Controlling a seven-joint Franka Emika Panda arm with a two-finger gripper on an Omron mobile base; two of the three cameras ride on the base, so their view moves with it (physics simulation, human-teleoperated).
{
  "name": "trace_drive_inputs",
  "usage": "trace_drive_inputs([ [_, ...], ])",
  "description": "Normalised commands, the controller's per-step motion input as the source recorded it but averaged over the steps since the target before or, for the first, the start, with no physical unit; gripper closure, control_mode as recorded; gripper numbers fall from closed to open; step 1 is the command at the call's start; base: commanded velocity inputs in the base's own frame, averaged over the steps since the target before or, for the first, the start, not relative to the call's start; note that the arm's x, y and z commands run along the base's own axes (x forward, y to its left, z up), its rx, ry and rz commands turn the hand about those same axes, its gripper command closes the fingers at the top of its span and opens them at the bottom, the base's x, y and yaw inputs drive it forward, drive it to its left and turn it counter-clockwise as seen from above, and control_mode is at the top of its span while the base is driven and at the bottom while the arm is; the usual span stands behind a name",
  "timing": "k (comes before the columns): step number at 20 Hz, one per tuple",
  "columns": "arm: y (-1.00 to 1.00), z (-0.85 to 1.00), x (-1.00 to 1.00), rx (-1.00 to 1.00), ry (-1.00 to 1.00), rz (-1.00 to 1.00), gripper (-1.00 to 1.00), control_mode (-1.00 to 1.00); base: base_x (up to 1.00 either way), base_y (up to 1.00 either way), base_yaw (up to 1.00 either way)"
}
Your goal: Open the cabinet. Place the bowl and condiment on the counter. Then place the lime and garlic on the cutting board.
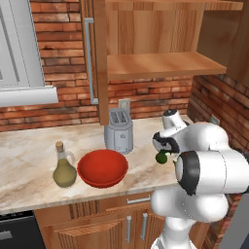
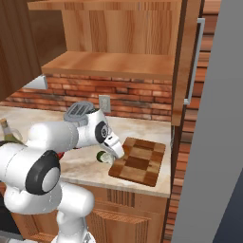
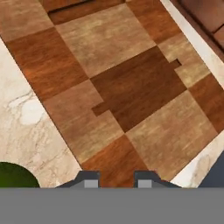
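Note:
The cabinet (image 1: 99,63) stands open, with bare shelves (image 2: 109,64). The red bowl (image 1: 103,168) and the olive-green condiment (image 1: 64,168) bottle rest side by side on the counter (image 1: 29,155). My gripper (image 2: 117,154) hovers low over the left edge of the cutting board (image 2: 140,161), pointing down. The hand view has the fingertips (image 3: 89,179) spread apart with nothing between them, above the board (image 3: 131,87). The lime (image 2: 102,156) lies on the counter just left of the board, beside the fingers and outside them (image 3: 15,175). The garlic is just right of the lime, by the fingers.
A silver toaster (image 1: 119,131) stands at the back of the counter against the brick wall, below the open door. The door's long bar handle (image 1: 88,58) hangs above the counter's left half. A tall grey panel (image 2: 218,118) closes off the right side.

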Motion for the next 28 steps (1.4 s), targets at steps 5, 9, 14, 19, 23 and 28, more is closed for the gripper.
trace_drive_inputs([
  [5,-0.56,-0.01,0.48,0.01,0.00,-0.08,1.00,-1.00,0.00,0.00,0.00],
  [9,-0.53,-0.20,0.00,0.00,0.00,-0.06,1.00,-1.00,0.00,0.00,0.00],
  [14,-0.55,-0.38,-0.07,0.00,0.00,-0.05,1.00,-1.00,0.00,0.00,0.00],
  [19,-0.31,-0.23,0.00,0.00,0.00,-0.05,-1.00,-1.00,0.00,0.00,0.00],
  [23,0.00,0.54,-0.09,0.05,-0.04,-0.07,-1.00,-1.00,0.00,0.00,0.00],
  [28,0.00,0.98,-0.73,0.10,0.00,-0.07,-1.00,-1.00,0.00,0.00,0.00],
])
